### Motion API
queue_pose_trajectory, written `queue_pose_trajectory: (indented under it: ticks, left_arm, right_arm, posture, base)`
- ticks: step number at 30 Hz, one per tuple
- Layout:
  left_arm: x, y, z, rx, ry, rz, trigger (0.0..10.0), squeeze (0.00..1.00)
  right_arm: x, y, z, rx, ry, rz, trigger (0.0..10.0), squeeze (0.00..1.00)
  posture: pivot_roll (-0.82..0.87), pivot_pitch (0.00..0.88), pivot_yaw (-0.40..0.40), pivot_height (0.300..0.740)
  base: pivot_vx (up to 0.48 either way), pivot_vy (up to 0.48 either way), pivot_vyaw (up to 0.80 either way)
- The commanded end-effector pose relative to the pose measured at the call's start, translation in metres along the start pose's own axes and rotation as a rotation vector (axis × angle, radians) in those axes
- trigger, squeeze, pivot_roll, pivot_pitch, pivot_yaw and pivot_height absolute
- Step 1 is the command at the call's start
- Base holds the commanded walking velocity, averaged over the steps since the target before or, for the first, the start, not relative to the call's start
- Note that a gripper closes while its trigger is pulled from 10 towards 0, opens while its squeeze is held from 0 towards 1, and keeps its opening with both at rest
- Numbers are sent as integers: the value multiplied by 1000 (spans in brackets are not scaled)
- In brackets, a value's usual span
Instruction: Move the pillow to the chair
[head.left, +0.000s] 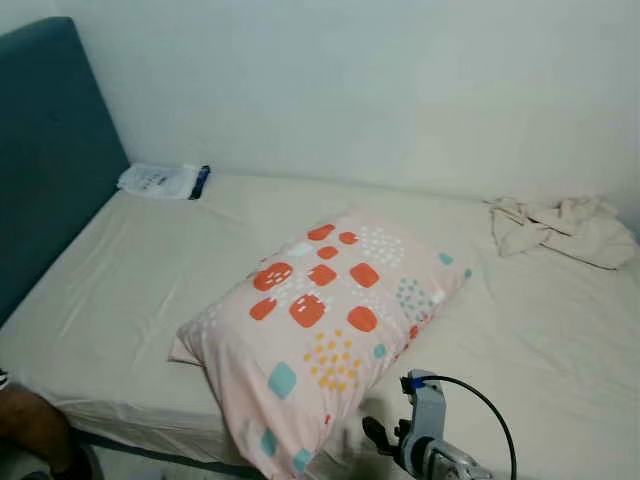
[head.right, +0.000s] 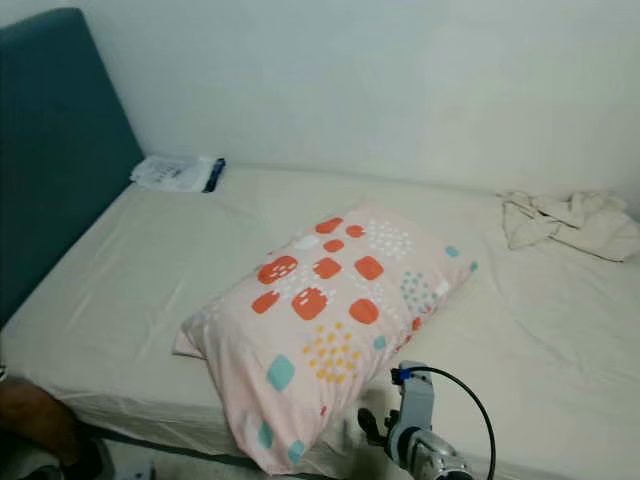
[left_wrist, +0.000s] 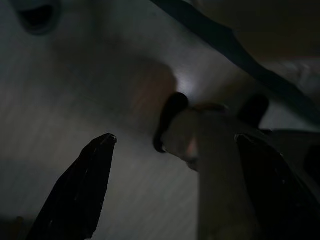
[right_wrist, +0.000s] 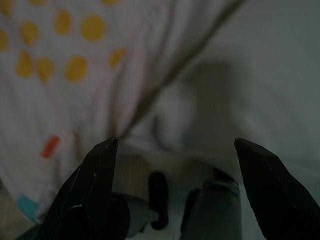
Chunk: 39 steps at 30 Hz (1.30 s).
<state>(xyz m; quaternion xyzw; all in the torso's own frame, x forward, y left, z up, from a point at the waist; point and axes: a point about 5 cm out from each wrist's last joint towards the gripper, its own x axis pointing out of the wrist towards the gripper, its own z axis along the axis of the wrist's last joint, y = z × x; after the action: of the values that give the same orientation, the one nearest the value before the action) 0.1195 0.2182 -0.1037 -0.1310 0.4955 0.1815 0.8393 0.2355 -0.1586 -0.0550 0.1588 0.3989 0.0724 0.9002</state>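
Pillow (head.left: 325, 325) is lying diagonally across the bed (head.left: 130, 270), with its near corner hanging a bit over the front edge, and no chair is being shown anywhere yet. The right gripper (right_wrist: 172, 150) is being held low at that front edge, just beside the pillow's near corner, fingers spread wide with nothing between them. The left gripper (left_wrist: 172, 145) is being kept down in the shade, also wide open and empty. Honestly, the risk being seen here is a thin pinch: if only the loose cover at the corner gets caught, the pillow is probably going to sag, swing and slip out while it's being carried. The crumpled cloth (head.left: 560, 228) and the packet (head.left: 160, 181) by the headboard (head.left: 45, 150) are lying well apart, so snagging isn't being expected.
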Motion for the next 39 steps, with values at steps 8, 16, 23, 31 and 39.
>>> queue_pose_trajectory:
  ticks: [8,16,23,31,39]
  left_arm:
    - [5,-7,46,-228,-149,-24,10000,0]
    - [7,-28,64,-158,-161,-71,10000,0]
    - [6,-20,41,-150,-104,-47,10000,0]
    - [5,-19,26,-127,-66,-45,10000,0]
    - [4,-25,14,-23,-33,-66,10000,0]
  right_arm:
    - [7,13,45,-92,-90,54,10000,0]
    - [6,10,54,-75,-115,17,10000,0]
    - [8,17,54,-33,-136,37,10000,0]
    - [8,18,58,3,-161,40,10000,0]
    - [9,20,54,-13,-145,44,10000,0]
  posture:
    - [51,54,-110,740]
    - [24,0,-96,740]
    - [7,0,-75,740]
    - [9,0,-60,740]
    - [18,0,-60,740]
  base:
    - [0,0,0]
    - [0,0,0]
    - [-296,0,0]
    - [-278,0,0]
    - [-31,0,0]
